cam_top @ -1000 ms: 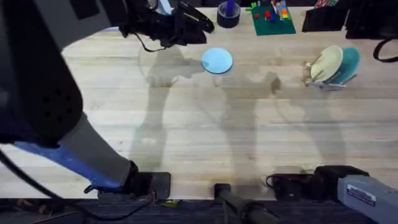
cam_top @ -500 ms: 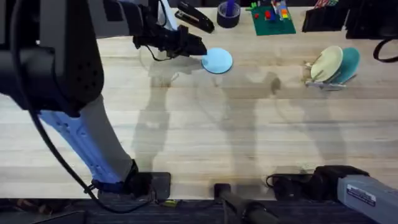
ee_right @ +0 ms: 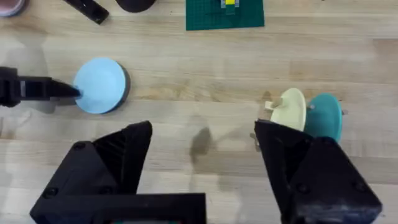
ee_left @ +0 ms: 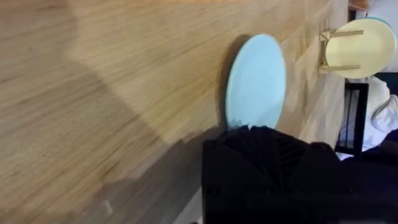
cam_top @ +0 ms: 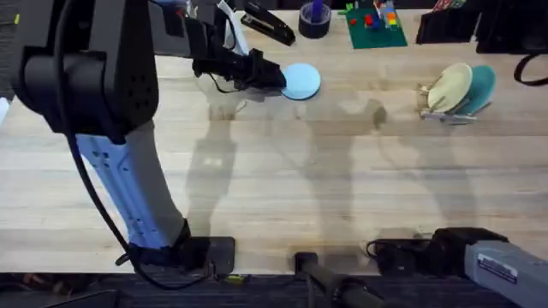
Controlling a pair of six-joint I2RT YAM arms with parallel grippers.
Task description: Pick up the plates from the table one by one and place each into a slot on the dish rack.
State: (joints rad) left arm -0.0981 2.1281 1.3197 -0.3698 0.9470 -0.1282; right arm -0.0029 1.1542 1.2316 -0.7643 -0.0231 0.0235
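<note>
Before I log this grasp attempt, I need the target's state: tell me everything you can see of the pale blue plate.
The pale blue plate is small, round and plain, matte with no pattern, and looks like plastic or glazed ware. It lies flat on the wooden table, far side, left of the dish rack that holds a cream plate and a teal one. The left claw is at its left rim; a grip cannot be confirmed.

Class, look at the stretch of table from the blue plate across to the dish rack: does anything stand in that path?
Nothing visible does. Bare table lies between the blue plate and the dish rack, which already holds a cream plate and a teal plate.
</note>
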